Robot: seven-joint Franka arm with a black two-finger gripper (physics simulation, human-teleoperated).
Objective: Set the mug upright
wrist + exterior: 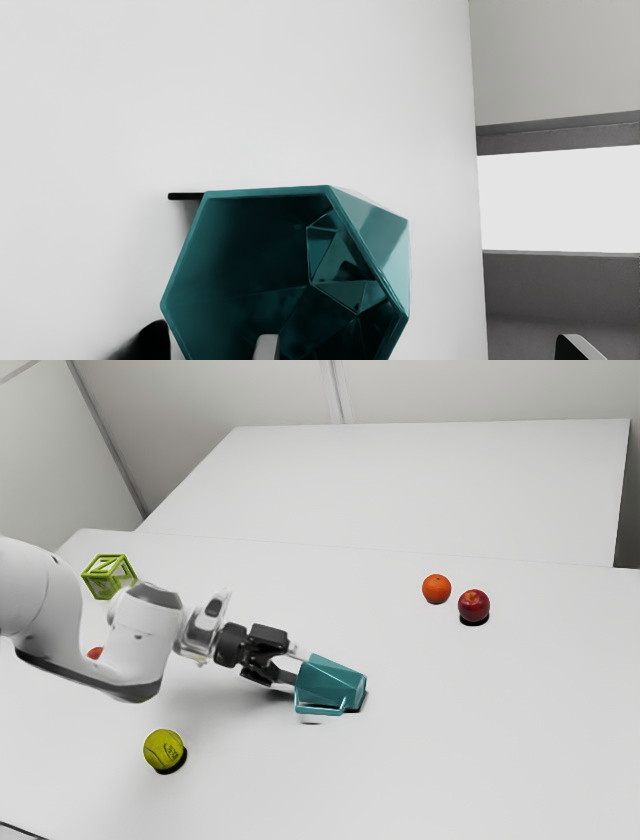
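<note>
The teal mug (333, 685) lies on its side on the table, its mouth facing my gripper (292, 664) and its handle on the side toward the exterior view's bottom. My gripper is tilted low at the mouth. In the wrist view the faceted inside of the mug (250, 245) is visible. The fingers of my gripper (420, 347) stand wide apart: one overlaps the mug's opening, while the other is outside, beyond the mug's side wall. Whether either finger touches the mug cannot be told.
A yellow-green ball (164, 750) rests near the arm, toward the exterior view's bottom. A green open-frame cube (109, 576) and a partly hidden red object (95, 653) are by the arm. Farther off, an orange (436, 588) sits beside a red apple (473, 605) on the white table (480, 760).
</note>
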